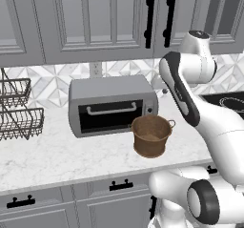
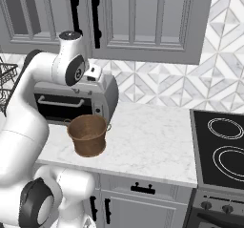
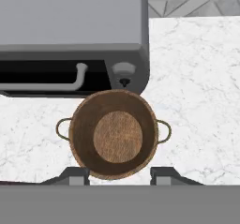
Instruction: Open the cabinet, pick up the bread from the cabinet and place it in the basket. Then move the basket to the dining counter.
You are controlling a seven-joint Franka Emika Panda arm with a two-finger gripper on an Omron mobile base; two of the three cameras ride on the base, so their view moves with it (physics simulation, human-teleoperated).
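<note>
While the cabinet (image 1: 95, 22) was closed, with both doors flush and the two black bar handles (image 1: 150, 17) side by side, the task stood at its first step: nothing was opened and the bread was not seen anywhere, so I judged it was behind those doors. The claw (image 3: 119, 175) hung above the worktop (image 3: 197, 87) and looked straight down into the basket (image 3: 114, 134), which was directly below it and empty. The two finger tips stood apart, about as wide as the basket bottom, and they held nothing.

The next move, I think, called for raising the hand well above its present height and turning it toward one of the handles, which were higher than the claw and behind it, toward the wall.

For room: the toaster oven (image 3: 70, 35) stood just beyond the basket, almost touching its rim, so there was little space on that side. To the side of the stove (image 2: 221, 150) the marble was free. The front edge of the worktop lay near the basket on the robot side.
</note>
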